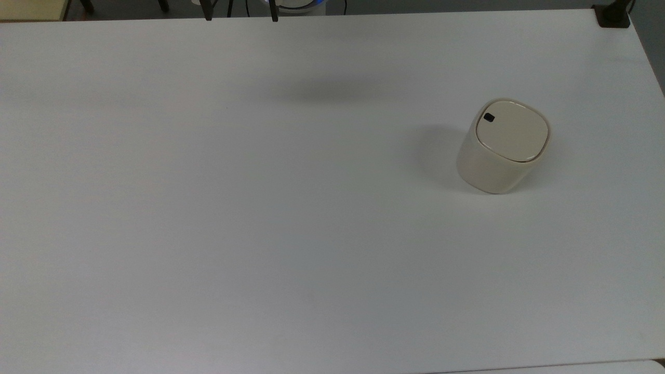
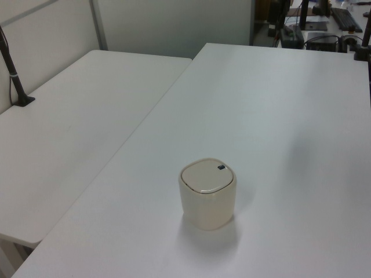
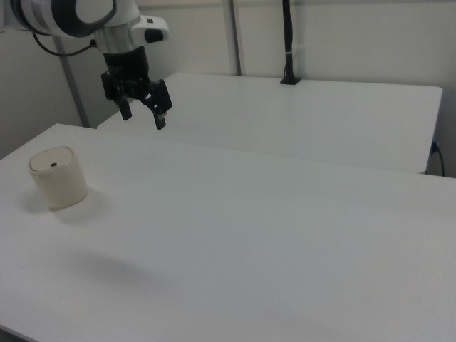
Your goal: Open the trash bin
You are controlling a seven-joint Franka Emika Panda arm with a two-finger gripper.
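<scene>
**Cream bin sits closed, low and off to one side of the raised gripper**

Cream plastic, rounded-square, the trash bin [image 3: 58, 177] stands upright on the white table [image 3: 271, 228] with its flat lid [image 1: 512, 130] shut flush. In the top view it lies toward three o'clock on the table. A small black button [image 1: 489, 117] sits on the lid at about ten o'clock in the top view.

In the right view the gripper [image 3: 143, 117] hangs well above the table with its fingers spread and nothing between them. From there the bin lies at about seven o'clock, lower and well apart. Nothing stands between them.

The coming move seems to turn on that offset: the arm must travel down and across toward the bin, then land one fingertip on the button rather than on the plain lid. The button is a small target near the rim. The bin looks light, so a push that is not straight down could slide or tip it.
</scene>
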